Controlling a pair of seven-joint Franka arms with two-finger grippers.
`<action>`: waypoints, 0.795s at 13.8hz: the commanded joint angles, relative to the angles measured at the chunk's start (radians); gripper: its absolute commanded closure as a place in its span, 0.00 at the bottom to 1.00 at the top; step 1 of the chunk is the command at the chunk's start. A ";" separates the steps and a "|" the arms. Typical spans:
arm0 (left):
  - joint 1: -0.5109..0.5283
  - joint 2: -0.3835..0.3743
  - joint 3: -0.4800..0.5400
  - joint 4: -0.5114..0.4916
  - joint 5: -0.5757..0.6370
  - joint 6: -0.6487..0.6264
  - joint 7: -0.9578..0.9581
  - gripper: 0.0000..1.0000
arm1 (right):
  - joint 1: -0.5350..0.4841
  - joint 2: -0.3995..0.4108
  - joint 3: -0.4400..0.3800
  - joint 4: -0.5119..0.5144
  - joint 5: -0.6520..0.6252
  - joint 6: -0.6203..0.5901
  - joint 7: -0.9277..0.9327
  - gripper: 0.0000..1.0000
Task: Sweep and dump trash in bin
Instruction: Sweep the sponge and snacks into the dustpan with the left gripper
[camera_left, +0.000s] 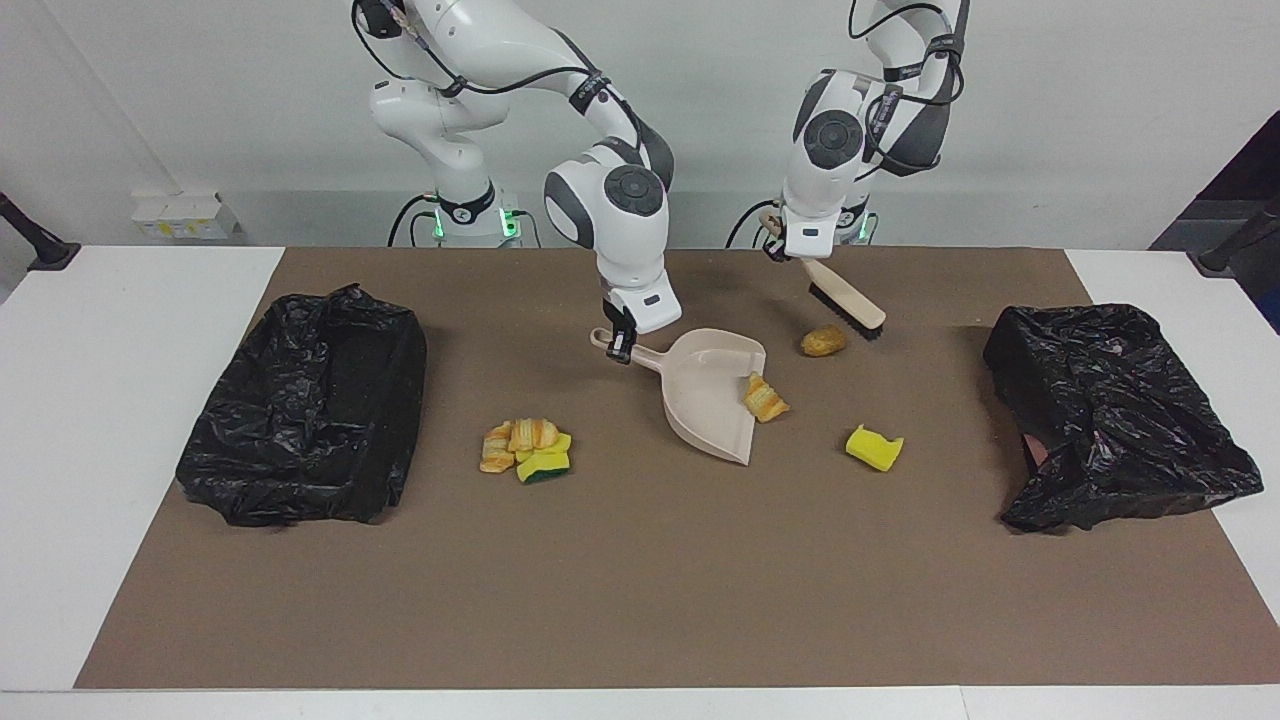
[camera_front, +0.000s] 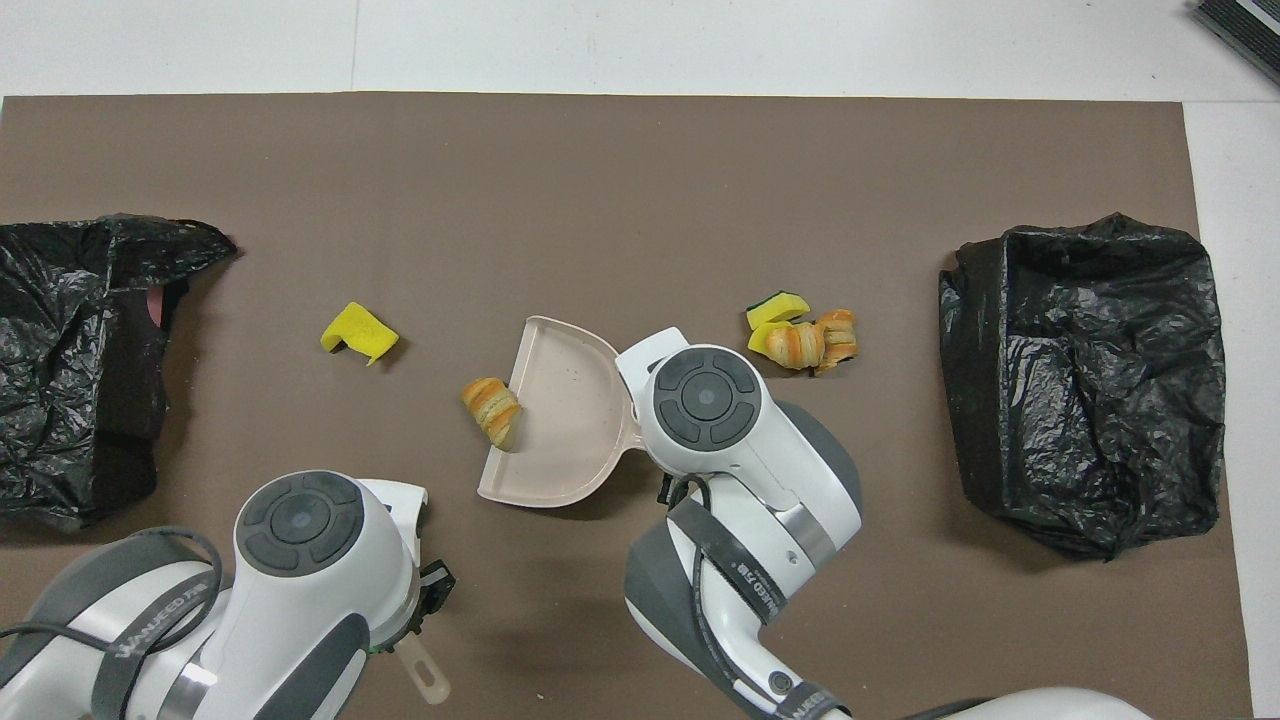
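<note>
The right gripper (camera_left: 620, 348), just left of centre in the facing view, is clamped on the handle of the beige dustpan (camera_left: 712, 400), whose pan rests on the brown mat (camera_left: 640, 580) with its open edge toward the left arm's end. The left gripper (camera_left: 790, 252), at upper centre-right of the facing view, is closed on the handle of the brush (camera_left: 848, 303), which hangs tilted in the air over the mat; its bristle end is above a golden-brown lump (camera_left: 822, 341).

Grey lettering runs along the band on the left arm's forearm at the lower left of the overhead view, and similar lettering on the right arm's band at lower centre; neither can be read with certainty.

The trash lies scattered. One striped croissant piece (camera_front: 492, 409) sits at the dustpan's open edge, half on the lip. A yellow sponge chunk (camera_front: 358, 333) lies alone at centre-left of the overhead view, toward the left arm's end. A cluster of croissant pieces (camera_front: 812, 343) and a green-backed yellow sponge (camera_front: 777, 309) lies at centre-right of that view, beside the right arm's wrist.

A black bag-lined bin (camera_left: 305, 410) fills the left of the facing view, and a second, crumpled black bag (camera_left: 1115, 415) the right. Some of the trash lies between the dustpan and each.
</note>
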 joint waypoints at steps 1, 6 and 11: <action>0.053 -0.105 -0.005 -0.130 -0.035 0.074 -0.035 1.00 | -0.004 -0.008 0.005 -0.011 0.007 0.024 0.027 1.00; 0.063 -0.046 -0.005 -0.203 -0.106 0.347 -0.024 1.00 | -0.004 -0.008 0.005 -0.012 0.007 0.024 0.027 1.00; 0.076 0.241 -0.004 0.078 -0.169 0.504 -0.042 1.00 | -0.004 -0.008 0.005 -0.012 0.007 0.022 0.027 1.00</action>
